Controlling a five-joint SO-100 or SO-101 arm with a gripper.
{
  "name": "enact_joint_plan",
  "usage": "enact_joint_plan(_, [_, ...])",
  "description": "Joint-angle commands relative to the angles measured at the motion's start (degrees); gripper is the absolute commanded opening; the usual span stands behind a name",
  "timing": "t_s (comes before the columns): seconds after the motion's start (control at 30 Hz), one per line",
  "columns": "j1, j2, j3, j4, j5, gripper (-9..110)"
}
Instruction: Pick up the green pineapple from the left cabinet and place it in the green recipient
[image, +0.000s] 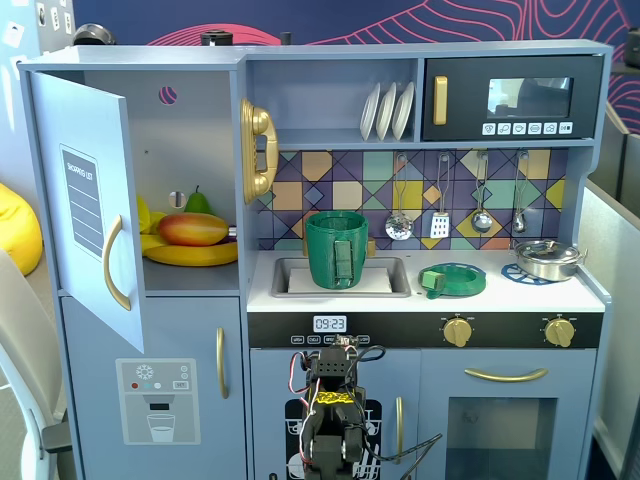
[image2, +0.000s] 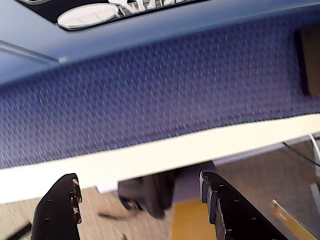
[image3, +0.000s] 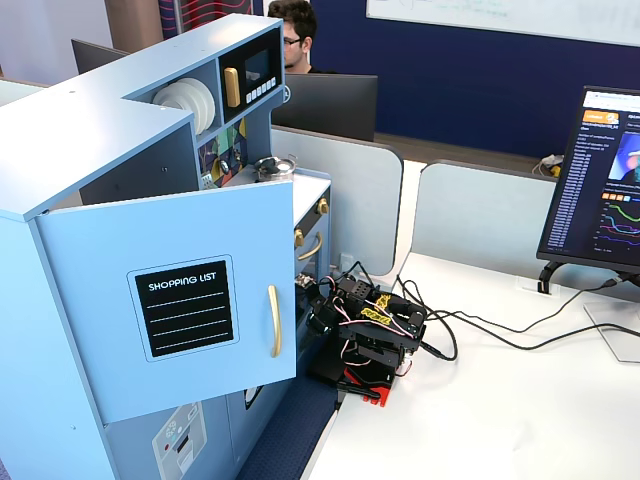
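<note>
The left cabinet (image: 190, 130) stands open, its door (image: 85, 210) with the shopping list panel and gold handle swung to the left; the door also shows in a fixed view (image3: 185, 305). Inside lie a mango (image: 192, 229), yellow bananas (image: 190, 255) and a smooth green pear (image: 197, 201); the green pineapple is hidden. The tall green recipient (image: 336, 248) stands in the sink with its strap handle facing front. My arm (image: 335, 415) is folded low in front of the kitchen, far below the cabinet. My gripper (image2: 139, 182) is open and empty, facing down towards a blue woven mat.
A flat green dish (image: 452, 279) lies right of the sink, a metal pan (image: 548, 258) on the hob. A gold telephone (image: 258, 150) hangs on the cabinet's side wall. Cables (image3: 470, 335) trail over the white desk (image3: 500, 420) behind the arm (image3: 365, 330).
</note>
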Motion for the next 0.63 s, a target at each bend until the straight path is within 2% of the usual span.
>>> enact_joint_plan(0.0, [-2.29,-0.53,-0.35,7.03,2.02,22])
enact_joint_plan(0.13, [-4.75,-0.53,-0.35,12.57,4.31,22])
enact_joint_plan(0.23, [-5.1,-0.53,-0.35,12.39,6.06,22])
enact_joint_plan(0.6, [-4.39,-0.53,-0.35,13.62,-3.34,22])
